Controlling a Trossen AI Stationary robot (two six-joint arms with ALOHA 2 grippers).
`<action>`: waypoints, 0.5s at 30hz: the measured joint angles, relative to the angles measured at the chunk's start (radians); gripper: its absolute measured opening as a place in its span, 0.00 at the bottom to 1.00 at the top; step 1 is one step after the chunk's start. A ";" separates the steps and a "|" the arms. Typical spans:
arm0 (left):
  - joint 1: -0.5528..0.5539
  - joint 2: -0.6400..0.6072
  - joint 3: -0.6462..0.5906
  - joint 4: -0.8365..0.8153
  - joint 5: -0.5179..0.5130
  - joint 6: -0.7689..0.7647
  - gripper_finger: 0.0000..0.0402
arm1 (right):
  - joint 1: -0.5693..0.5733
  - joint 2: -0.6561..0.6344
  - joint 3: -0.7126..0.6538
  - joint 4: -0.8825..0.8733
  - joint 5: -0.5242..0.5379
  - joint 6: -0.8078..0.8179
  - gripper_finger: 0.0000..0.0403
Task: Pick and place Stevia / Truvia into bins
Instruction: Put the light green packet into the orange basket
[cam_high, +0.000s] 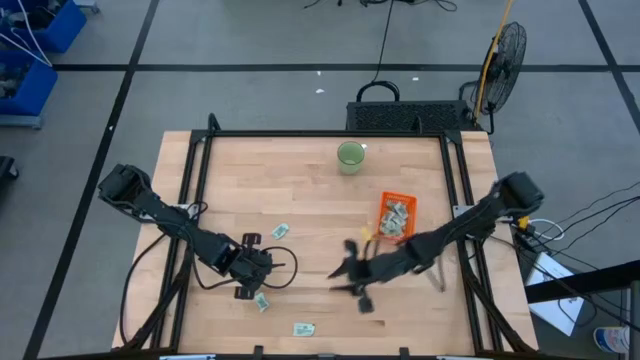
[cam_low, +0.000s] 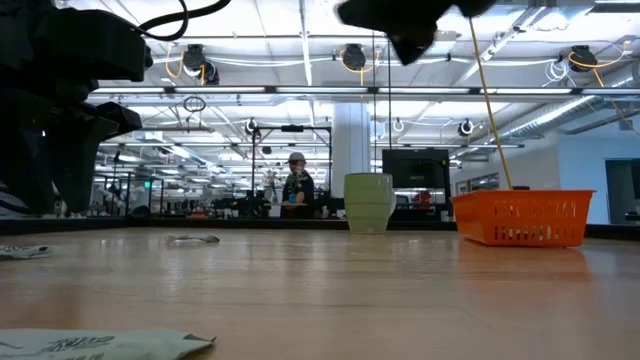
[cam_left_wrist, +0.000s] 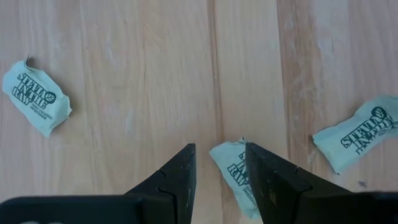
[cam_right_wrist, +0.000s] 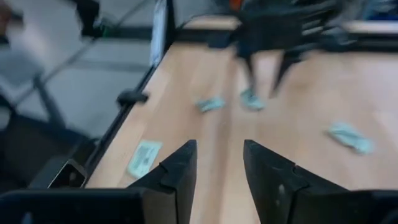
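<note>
Left tool lines up on a loose sachet while the right tool swings clear of the bin

The left tool (cam_high: 258, 290) hangs at seven o'clock on the desk (cam_high: 300, 190), fingers apart, one fingertip over a Stevia sachet (cam_left_wrist: 235, 171); by judgement, it next needs to shift sideways to straddle it, lower and close. The right tool (cam_high: 352, 272), fingers apart and empty, sits near centre. The orange bin (cam_high: 397, 217) at three o'clock already holds some; pale green crinkled packets with dark print lie scattered from six to nine o'clock
</note>
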 joint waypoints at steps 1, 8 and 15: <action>0.000 0.000 0.000 0.001 0.000 -0.004 0.36 | 0.003 0.047 0.054 -0.037 -0.025 -0.007 0.32; 0.000 0.000 0.000 0.032 0.000 -0.003 0.36 | 0.002 0.330 0.320 -0.096 -0.188 -0.032 0.32; 0.000 0.000 0.000 0.046 0.000 -0.005 0.36 | 0.004 0.502 0.437 -0.074 -0.232 -0.024 0.32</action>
